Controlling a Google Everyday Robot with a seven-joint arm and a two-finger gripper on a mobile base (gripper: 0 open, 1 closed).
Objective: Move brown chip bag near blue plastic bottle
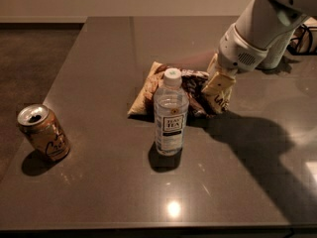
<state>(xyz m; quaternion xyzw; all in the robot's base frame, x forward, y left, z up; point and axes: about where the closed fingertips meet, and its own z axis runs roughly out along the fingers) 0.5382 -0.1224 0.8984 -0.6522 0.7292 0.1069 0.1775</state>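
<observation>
The brown chip bag (pixel 190 86) lies crinkled on the dark table (pixel 99 182), just behind the bottle and touching or nearly touching it. The blue plastic bottle (pixel 171 115) stands upright at the table's middle, clear with a white cap and a tea label. It hides part of the bag's middle. My gripper (pixel 218 85) comes down from the upper right and is shut on the bag's pale yellow right end (pixel 221 101), which is lifted slightly off the table.
An orange-brown drink can (pixel 43 133) stands open at the front left. A pale cylindrical container (pixel 277 53) stands at the back right behind my arm, with dark cables (pixel 303 39) beside it. The table's left edge borders a dark floor.
</observation>
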